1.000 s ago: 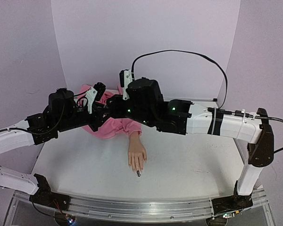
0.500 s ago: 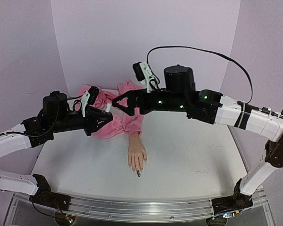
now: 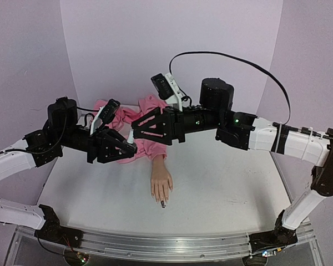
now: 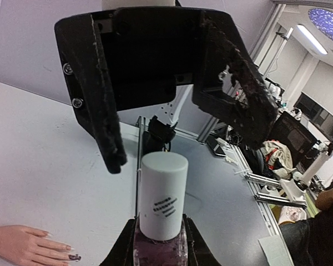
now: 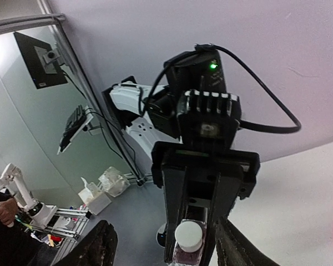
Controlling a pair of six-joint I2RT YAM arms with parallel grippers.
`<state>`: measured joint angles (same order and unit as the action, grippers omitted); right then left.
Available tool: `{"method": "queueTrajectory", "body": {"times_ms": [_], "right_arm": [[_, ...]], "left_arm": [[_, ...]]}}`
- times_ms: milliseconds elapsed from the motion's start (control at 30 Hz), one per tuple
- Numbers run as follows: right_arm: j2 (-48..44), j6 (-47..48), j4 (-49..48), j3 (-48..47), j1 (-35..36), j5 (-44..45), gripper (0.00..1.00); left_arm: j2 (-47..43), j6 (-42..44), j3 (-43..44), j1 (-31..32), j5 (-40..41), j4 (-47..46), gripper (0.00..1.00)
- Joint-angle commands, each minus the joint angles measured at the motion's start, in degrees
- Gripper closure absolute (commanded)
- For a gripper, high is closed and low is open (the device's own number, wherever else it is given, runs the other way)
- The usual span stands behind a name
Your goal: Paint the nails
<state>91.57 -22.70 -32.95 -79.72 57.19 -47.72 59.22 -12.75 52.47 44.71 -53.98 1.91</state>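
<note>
My left gripper is shut on a nail polish bottle with dark purple polish and a white cap, held cap-forward. My right gripper faces it, open, one finger on each side of the cap without touching it. In the top view both grippers, left and right, meet above the pink sleeve. The mannequin hand lies palm down on the white table, fingers toward the near edge. One of the nails is dark; the others are skin-toned. The hand also shows low in the left wrist view.
The white table is backed by a pale lilac wall. A black cable arcs above the right arm. The metal rail with both arm bases runs along the near edge.
A second ago both grippers were close together over the sleeve. The right gripper opened and pulled back upward, then came down again to face the bottle. The left arm shifted slightly right.
</note>
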Motion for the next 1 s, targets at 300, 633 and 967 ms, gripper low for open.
{"method": "queueTrajectory", "body": {"times_ms": [300,633,967], "right_arm": [[5.22,-5.51,-13.70,-3.73,0.18,-9.36,0.69],[5.99,-5.69,-14.00,-2.84,0.44,-8.04,1.00],[7.74,-4.76,4.68,-6.80,7.54,36.24,1.00]], "left_arm": [[1.18,-1.93,3.68,0.03,-7.39,-2.26,1.00],[-2.28,2.37,2.04,0.03,5.63,-2.26,1.00],[-2.53,18.03,-0.45,0.03,67.05,-2.77,1.00]]}}
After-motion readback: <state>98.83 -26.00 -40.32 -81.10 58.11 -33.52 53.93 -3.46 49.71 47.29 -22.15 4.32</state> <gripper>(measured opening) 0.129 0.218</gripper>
